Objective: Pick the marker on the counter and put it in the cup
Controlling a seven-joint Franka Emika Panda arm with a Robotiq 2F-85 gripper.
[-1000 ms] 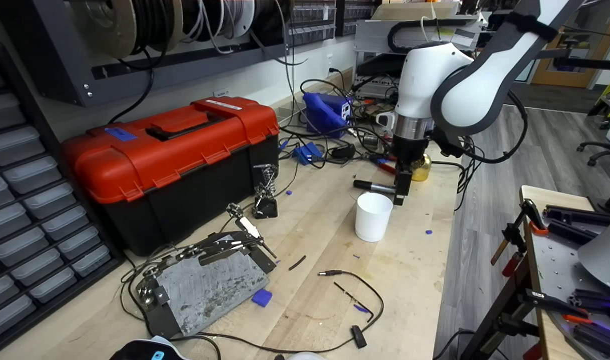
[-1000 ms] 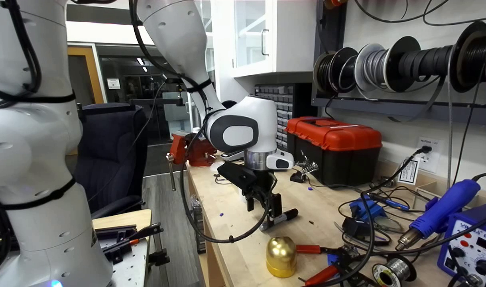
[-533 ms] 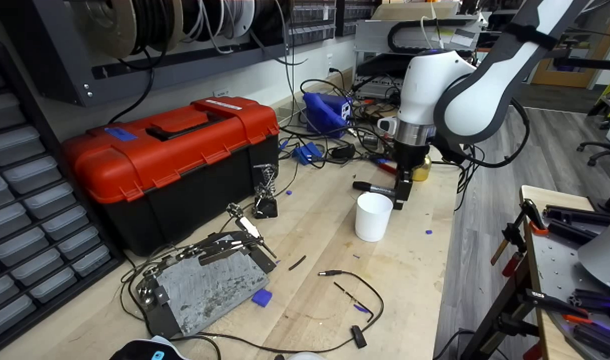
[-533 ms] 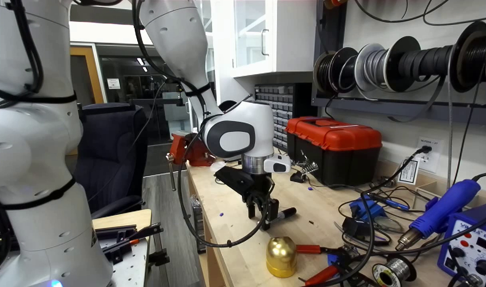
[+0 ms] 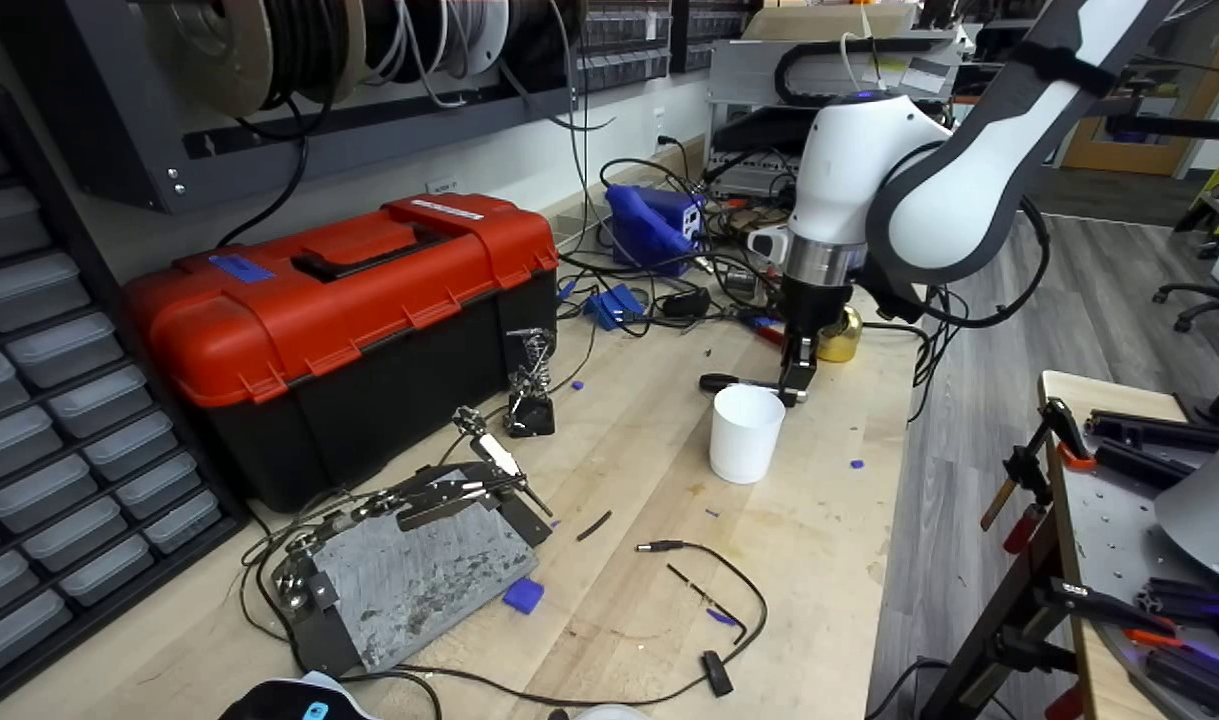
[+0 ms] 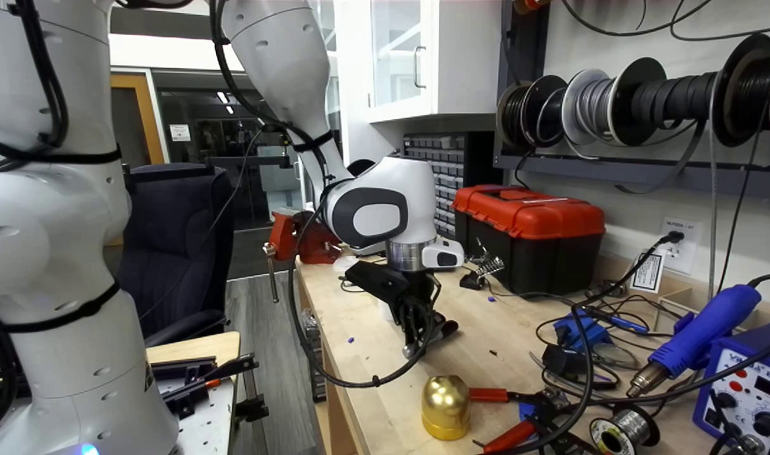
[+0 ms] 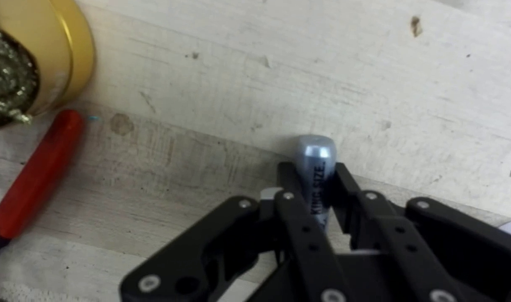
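Marker (image 7: 316,181) in claw (image 7: 315,171), near cup (image 5: 745,438).

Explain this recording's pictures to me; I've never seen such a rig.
The machine is one jointed, white-and-grey robot arm ending in a black, two-fingered claw. Two pictures look on from outside; the close-up is the wrist view, taken from the arm itself.

On the pale wooden counter stand a small, white, tapered cup, a boxy, black, red-lidded toolbox and a shiny, gold, domed pot.

The claw is closed on a slim, silver-grey, black-capped marker, which is outside the cup. Whether it is off the counter, I can't tell.
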